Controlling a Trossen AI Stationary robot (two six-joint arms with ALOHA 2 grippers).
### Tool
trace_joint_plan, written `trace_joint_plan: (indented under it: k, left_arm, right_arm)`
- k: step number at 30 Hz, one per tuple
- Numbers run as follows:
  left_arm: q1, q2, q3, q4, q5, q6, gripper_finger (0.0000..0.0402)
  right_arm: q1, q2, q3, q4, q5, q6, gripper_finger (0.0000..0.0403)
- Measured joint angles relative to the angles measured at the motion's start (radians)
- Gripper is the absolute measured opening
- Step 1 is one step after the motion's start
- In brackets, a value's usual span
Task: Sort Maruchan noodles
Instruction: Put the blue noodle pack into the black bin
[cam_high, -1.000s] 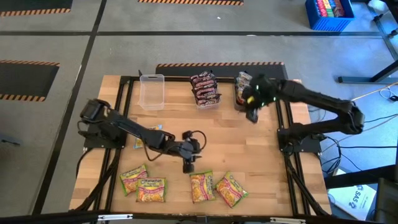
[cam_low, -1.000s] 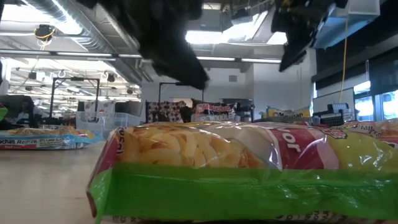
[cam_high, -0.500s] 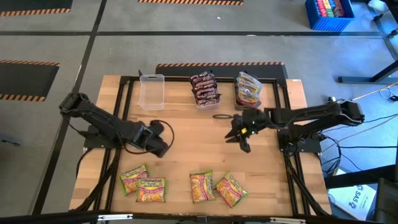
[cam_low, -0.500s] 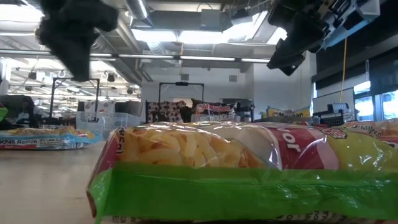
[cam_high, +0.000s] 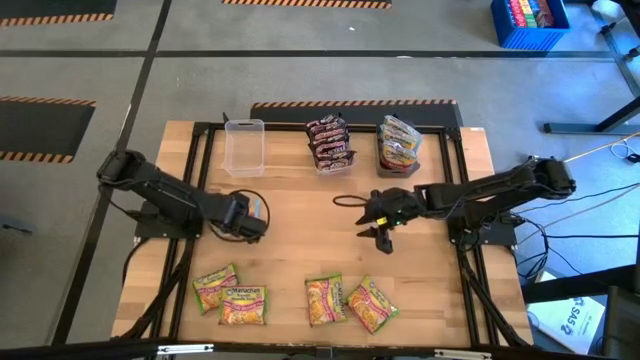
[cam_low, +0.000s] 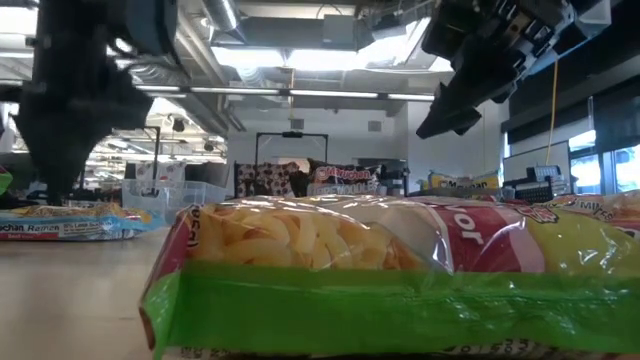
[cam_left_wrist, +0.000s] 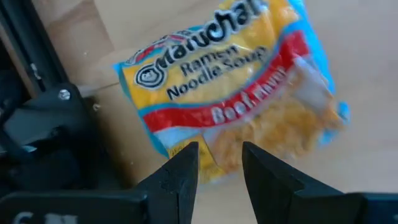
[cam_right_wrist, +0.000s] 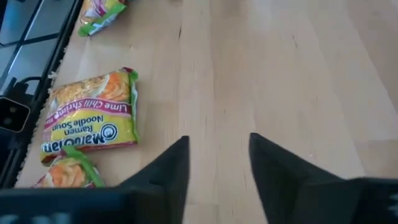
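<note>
Four yellow-green packets (cam_high: 232, 298) lie in a row along the near edge of the counter (cam_high: 300, 240). Above its left side, the left tool (cam_left_wrist: 219, 167) hangs with fingers spread over a yellow-orange, blue-edged beef packet (cam_left_wrist: 236, 87), not touching it. At mid-counter the right tool (cam_right_wrist: 216, 163) hovers with fingers apart, holding nothing. Along the far edge stand an empty clear tub (cam_high: 243, 146), the dark maroon packets (cam_high: 329, 142) and more yellow-orange, blue-edged packets (cam_high: 400, 142).
</note>
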Motion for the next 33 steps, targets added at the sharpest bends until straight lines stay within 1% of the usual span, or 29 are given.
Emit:
trace_joint_plan:
  k: [2,5,8,10,15,19,22,25,27,30,33]
  left_arm:
    - [0.030,0.000,-0.037,0.047,0.003,0.009,0.0119]
    - [0.070,0.000,-0.074,0.104,0.007,0.067,0.0119]
    - [0.094,-0.004,-0.087,0.149,0.010,0.194,0.0119]
    - [0.095,-0.004,-0.087,0.189,-0.023,0.321,0.0119]
    - [0.066,-0.001,-0.090,0.377,-0.138,0.650,0.0119]
    - [0.051,0.014,-0.091,0.563,-0.152,0.879,0.0119]
    - [0.049,0.056,-0.091,0.705,-0.152,1.001,0.0119]
    - [0.056,0.121,-0.087,0.824,-0.151,1.067,0.0119]
    - [0.061,0.171,-0.086,0.903,-0.139,1.077,0.0119]
    - [0.063,0.227,-0.085,1.049,-0.120,1.090,0.0119]
    - [0.058,0.266,-0.089,1.223,-0.086,1.147,0.0119]
  right_arm:
    - [-0.003,0.005,0.000,-0.001,0.000,0.002,0.0193]
    - [-0.003,0.006,0.000,-0.005,0.000,0.002,0.0232]
    - [-0.003,0.006,0.000,-0.014,0.000,0.002,0.0256]
    - [-0.003,0.006,0.000,-0.026,0.000,0.002,0.0265]
    - [-0.003,0.006,0.000,-0.049,0.000,0.001,0.0270]
    - [-0.003,0.006,0.000,-0.061,0.000,0.001,0.0266]
    - [-0.003,0.006,0.000,-0.073,0.000,0.007,0.0265]
    - [-0.003,0.005,0.000,-0.086,-0.001,0.057,0.0265]
    - [-0.003,0.005,0.000,-0.087,-0.024,0.083,0.0265]
    - [-0.003,0.005,0.000,-0.087,-0.061,0.088,0.0264]
    - [-0.003,0.005,0.000,-0.086,-0.070,0.107,0.0264]
